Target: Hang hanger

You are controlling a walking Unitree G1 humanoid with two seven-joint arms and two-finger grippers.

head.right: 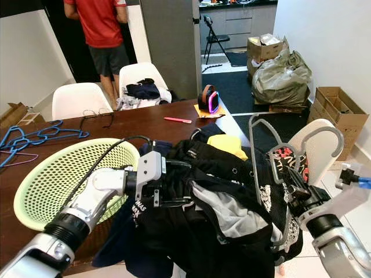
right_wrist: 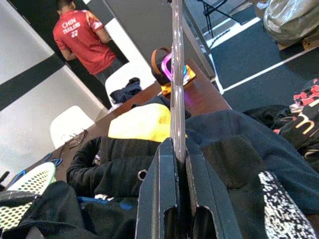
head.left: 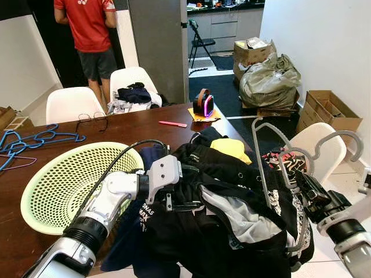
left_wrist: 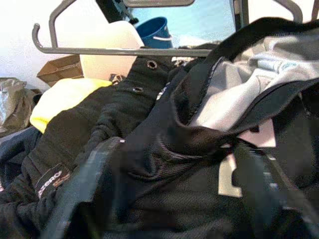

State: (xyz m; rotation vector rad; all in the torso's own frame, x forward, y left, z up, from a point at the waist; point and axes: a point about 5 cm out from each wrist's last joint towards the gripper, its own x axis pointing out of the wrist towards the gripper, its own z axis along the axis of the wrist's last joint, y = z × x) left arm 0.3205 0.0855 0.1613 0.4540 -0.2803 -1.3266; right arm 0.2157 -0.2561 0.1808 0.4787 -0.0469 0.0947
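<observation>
While the right pincer [right_wrist: 175,164] is clamped on a bar of the grey metal clothes hanger [head.left: 262,152] at the lower right of the frame, it holds the hanger upright above the heap of dark clothes [head.left: 232,208], probably so a garment can be fed onto it. At lower centre the left pincer [head.left: 184,186] is just over the black fabric; its fingers are open. A pale green mesh laundry basket [head.left: 55,179] lies tipped on the brown wooden table [head.left: 145,124] at left, blue hangers [head.left: 35,141] beyond it. A person in a red shirt [head.left: 87,23] stands at the upper left.
</observation>
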